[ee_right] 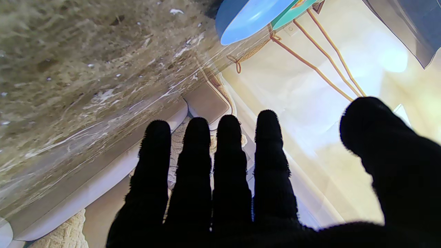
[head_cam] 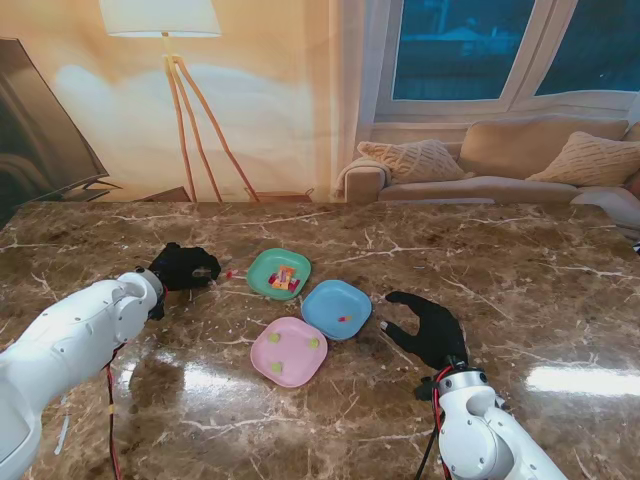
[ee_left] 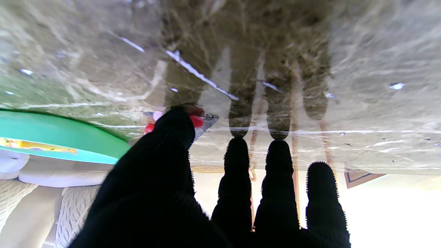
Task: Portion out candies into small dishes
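Red candy (ee_left: 197,121) at L hand (head_cam: 183,266) thumb tip, beside green dish (head_cam: 279,273); grip unclear. R hand (head_cam: 428,328) open, farther off.

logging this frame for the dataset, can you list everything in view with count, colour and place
table: 1, brown veined marble, fills the lower part of the stand view
green dish: 1, holds the mixed candy pile, farthest from me of the three
blue dish: 1, one small red and yellow candy inside, right of the pink one
pink dish: 1, three pale green candies inside, nearest to me
loose candy: 1, red, on the table at the left fingertips, beside the green dish
floor lamp: 1, white shade, wooden legs, behind the table
sofa: 1, beige with cushions, under the window
left hand: black glove, left of the green dish, at the red candy
right hand: black glove, fingers spread, right of the blue dish
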`<state>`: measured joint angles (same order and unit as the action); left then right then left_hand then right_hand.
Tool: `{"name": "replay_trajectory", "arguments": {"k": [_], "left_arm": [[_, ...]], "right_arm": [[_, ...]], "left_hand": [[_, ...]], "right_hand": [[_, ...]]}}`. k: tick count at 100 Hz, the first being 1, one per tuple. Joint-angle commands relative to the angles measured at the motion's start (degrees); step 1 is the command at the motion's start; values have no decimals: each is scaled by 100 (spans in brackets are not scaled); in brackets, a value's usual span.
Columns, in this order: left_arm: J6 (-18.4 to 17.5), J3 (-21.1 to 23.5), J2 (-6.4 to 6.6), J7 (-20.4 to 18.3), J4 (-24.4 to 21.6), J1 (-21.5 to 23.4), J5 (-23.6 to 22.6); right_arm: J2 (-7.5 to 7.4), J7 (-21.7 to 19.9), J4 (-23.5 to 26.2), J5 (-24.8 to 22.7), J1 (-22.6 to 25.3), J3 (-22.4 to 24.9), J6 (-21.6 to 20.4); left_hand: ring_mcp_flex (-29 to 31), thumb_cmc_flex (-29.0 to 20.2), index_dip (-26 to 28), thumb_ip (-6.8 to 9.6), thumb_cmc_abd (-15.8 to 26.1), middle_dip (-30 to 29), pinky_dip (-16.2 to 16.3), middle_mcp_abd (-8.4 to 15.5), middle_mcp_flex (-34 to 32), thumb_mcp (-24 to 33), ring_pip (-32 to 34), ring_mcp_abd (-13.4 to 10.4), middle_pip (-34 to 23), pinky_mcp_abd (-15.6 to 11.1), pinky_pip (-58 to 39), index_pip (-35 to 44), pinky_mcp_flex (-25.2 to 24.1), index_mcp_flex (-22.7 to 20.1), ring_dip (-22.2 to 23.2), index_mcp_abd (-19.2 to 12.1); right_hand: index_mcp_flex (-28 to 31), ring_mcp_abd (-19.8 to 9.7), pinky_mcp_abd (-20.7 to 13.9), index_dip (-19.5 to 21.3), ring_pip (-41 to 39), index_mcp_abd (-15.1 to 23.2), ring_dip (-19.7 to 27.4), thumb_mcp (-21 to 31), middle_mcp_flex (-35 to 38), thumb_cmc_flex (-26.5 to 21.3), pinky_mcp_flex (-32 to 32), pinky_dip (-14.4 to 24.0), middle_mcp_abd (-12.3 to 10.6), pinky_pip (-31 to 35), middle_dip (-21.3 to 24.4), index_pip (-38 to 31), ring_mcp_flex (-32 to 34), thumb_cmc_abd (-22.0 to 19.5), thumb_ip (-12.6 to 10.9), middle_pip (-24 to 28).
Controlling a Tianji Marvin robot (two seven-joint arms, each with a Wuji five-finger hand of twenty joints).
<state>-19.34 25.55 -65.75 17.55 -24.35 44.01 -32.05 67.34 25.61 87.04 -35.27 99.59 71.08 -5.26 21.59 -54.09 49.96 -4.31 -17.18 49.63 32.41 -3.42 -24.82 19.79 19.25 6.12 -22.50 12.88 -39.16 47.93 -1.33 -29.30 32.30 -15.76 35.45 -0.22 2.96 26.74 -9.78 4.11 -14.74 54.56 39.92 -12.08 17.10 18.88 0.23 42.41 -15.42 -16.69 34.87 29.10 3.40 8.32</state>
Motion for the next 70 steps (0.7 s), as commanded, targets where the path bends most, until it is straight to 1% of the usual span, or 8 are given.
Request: {"name": "replay_trajectory", "arguments": {"k": [1, 9, 22, 50, 70], "left_arm": [[66, -142, 22, -311, 294, 470, -164], [109, -67, 45, -263, 224, 499, -222], [254, 192, 104, -259, -2, 599, -352], [606, 899, 247, -357, -624, 893, -693], [752, 1270, 304, -404, -941, 1067, -872]], "right_arm": [[17, -76, -30, 37, 25, -7, -3], [18, -75, -34, 41, 17, -9, -10], [19, -76, -41, 50, 7, -13, -21], [23, -57, -42, 54, 15, 3, -39], [27, -43, -47, 66, 28, 7, -57]], "left_hand": [[-86, -426, 2, 353, -520, 659, -38, 53, -867, 330, 177, -75, -730, -79, 1, 191, -130, -628, 129, 338], [-97, -406, 28, 342, -515, 728, -37, 47, -900, 358, 175, -76, -747, -92, 15, 190, -148, -617, 133, 345], [-103, -369, 83, 334, -526, 851, -24, 39, -913, 443, 178, -74, -723, -93, 41, 195, -171, -607, 146, 340], [-100, -341, 118, 343, -545, 947, -14, 20, -962, 504, 176, -53, -727, -82, 69, 204, -181, -595, 156, 343], [-104, -324, 132, 339, -543, 1003, -8, 20, -968, 524, 173, -54, -712, -77, 86, 209, -190, -579, 160, 302]], "right_hand": [[-44, 79, -21, 32, 12, 135, -60, 127, 71, 153, -32, 94, -52, -102, -73, 23, -131, -99, -83, 6], [-47, 85, -19, 31, 14, 136, -60, 130, 68, 153, -34, 93, -50, -103, -73, 24, -133, -100, -84, 3], [-45, 76, -25, 31, 13, 139, -60, 133, 70, 154, -31, 93, -48, -103, -74, 23, -130, -103, -84, 4], [-44, 75, -26, 29, 14, 143, -60, 135, 66, 159, -31, 93, -53, -105, -73, 24, -130, -106, -85, 1], [-48, 72, -25, 27, 18, 143, -59, 137, 75, 162, -30, 93, -52, -107, -74, 26, -135, -109, -85, 4]]}}
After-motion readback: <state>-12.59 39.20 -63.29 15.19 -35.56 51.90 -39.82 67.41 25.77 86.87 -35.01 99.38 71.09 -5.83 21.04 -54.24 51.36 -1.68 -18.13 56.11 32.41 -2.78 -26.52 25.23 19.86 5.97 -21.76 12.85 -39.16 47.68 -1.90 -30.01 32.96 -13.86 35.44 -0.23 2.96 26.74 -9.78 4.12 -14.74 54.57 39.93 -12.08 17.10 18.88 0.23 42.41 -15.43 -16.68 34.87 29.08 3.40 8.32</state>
